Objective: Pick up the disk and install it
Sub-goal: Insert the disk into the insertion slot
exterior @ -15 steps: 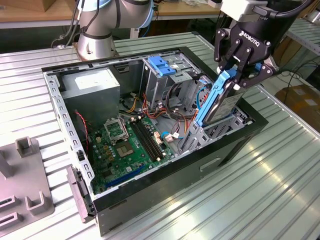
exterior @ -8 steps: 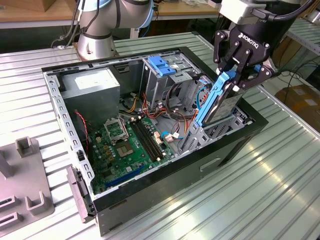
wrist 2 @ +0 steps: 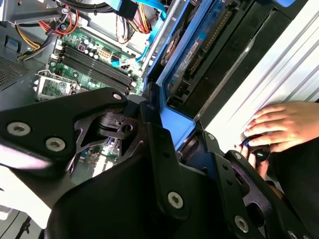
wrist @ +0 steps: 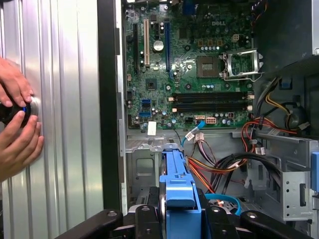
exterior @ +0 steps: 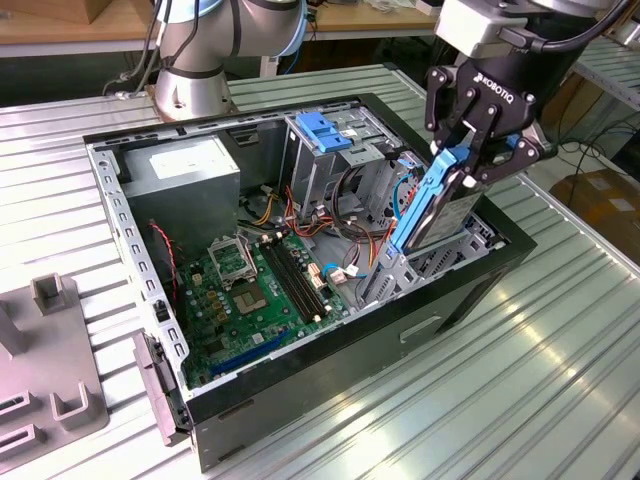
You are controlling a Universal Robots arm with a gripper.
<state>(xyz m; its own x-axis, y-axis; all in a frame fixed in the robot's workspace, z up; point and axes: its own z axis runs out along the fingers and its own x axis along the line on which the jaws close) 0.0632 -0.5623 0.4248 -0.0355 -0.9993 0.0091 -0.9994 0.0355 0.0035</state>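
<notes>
The disk [exterior: 452, 212] is a grey metal drive with a bright blue carrier rail. It hangs tilted, steeply on edge, over the open computer case [exterior: 470, 290] at the exterior view's right. Its lower end reaches down into the drive bay beside the cables. My gripper [exterior: 468, 165] is shut on the disk's upper end, one black finger on each side. In the second wrist view, the disk [wrist 2: 199, 40] runs away from my gripper [wrist 2: 179, 134] toward the case interior. In the first wrist view, the disk's blue rail [wrist: 178, 184] stands between my fingers [wrist: 144, 216], above the bay.
The green motherboard [exterior: 255, 290] lies in the case floor. A grey power supply [exterior: 185, 170] and a drive cage with a blue latch [exterior: 322, 130] stand at the back. Red and orange cables [wrist: 224, 164] crowd the bay. A person's hands [wrist: 15, 124] rest on the slatted table beside the case.
</notes>
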